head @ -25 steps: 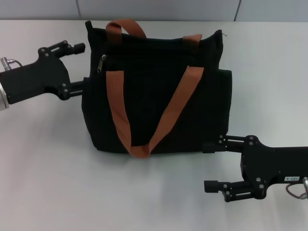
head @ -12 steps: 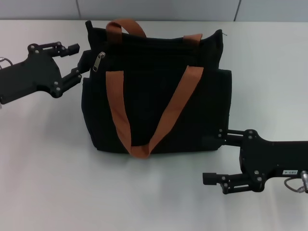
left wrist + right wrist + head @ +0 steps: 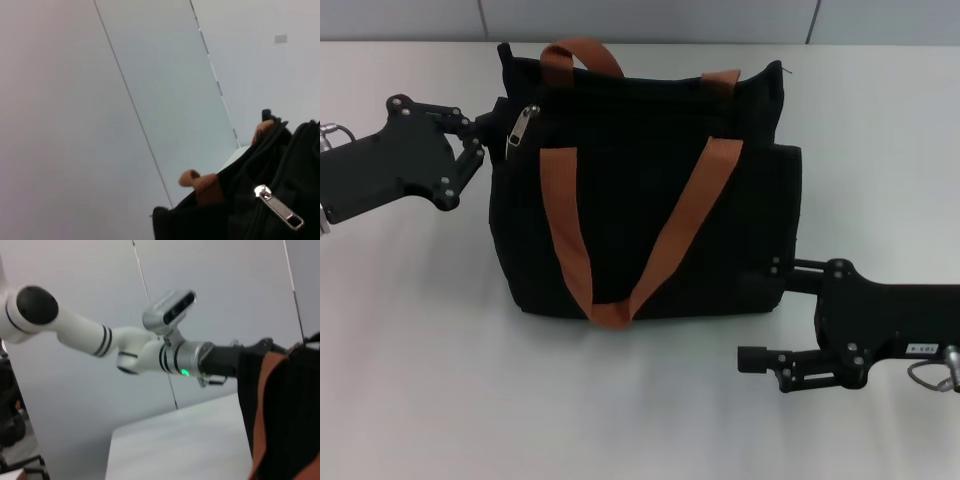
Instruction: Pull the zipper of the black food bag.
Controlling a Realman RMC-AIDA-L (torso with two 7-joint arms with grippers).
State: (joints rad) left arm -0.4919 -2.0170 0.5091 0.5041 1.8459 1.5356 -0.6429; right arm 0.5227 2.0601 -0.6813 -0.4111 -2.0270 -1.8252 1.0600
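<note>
Black metal, left hand (image 3: 478,140): pressed against the upper left corner of the black food bag (image 3: 640,190), just beside the zipper (image 3: 520,127); its fingers look drawn close together, but we cannot tell whether they pinch anything.
Silver pull tab: the zipper hangs at the left end of the zip line, near the top of the bag; the left wrist view shows it close up (image 3: 278,208), with nothing gripping it.
Change: a second ago we had the left hand lower down, at the bag's side and wide open; it has since risen and narrowed at the zipper corner. We judge that the grasp is being set up and the pull has not begun.
Right hand (image 3: 765,312): spread open at the bag's lower right corner, one finger against the fabric, holding nothing.
Bag: upright on the white tabletop (image 3: 440,380), orange handles draped over its front.
Hidden: the left fingertips merge with the black fabric, so contact with the tab is uncertain.
</note>
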